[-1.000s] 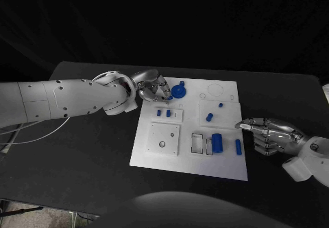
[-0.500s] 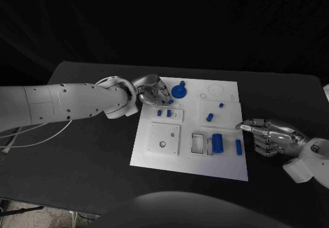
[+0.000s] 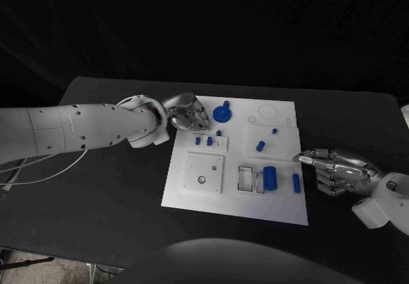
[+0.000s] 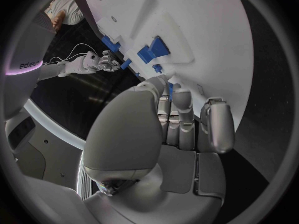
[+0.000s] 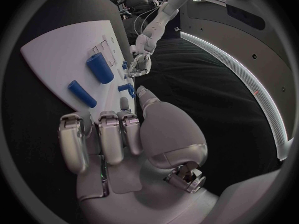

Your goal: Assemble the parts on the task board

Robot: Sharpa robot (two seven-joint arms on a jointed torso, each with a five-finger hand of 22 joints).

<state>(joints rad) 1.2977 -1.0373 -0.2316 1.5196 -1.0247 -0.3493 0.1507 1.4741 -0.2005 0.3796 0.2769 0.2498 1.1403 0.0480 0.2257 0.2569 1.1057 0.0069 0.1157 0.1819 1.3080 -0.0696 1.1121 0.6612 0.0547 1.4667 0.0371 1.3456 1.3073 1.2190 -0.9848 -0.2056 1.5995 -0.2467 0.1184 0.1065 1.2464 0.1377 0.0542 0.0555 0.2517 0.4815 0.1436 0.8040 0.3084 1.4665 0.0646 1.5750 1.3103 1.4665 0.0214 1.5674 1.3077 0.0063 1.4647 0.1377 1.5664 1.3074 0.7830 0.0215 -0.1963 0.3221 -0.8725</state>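
Observation:
The white task board point(image 3: 241, 205) lies mid-table. My left hand point(image 3: 189, 115) hovers over its far left corner with fingers curled together. Its fingertips are beside a small blue peg point(image 3: 218, 133) at the far edge of the little block that carries two short blue pegs point(image 3: 203, 141). In the left wrist view a sliver of the blue peg point(image 4: 169, 88) shows between the fingertips. A blue gear point(image 3: 222, 112) stands just right of that hand. My right hand point(image 3: 338, 170) hovers just off the board's right edge, fingers curled in on nothing, beside a blue bar point(image 3: 295, 182) and a thick blue cylinder point(image 3: 270, 177).
A square white plate with a round hole point(image 3: 204, 172) sits near the board's left side, with rectangular slots point(image 3: 245, 178) beside it. Two small blue pegs point(image 3: 260, 145) point(image 3: 274, 130) lie on the right half. Black table point(image 3: 111, 195) surrounds the board.
My left hand has moved only slightly and is still near the gear. The right hand has stayed put.

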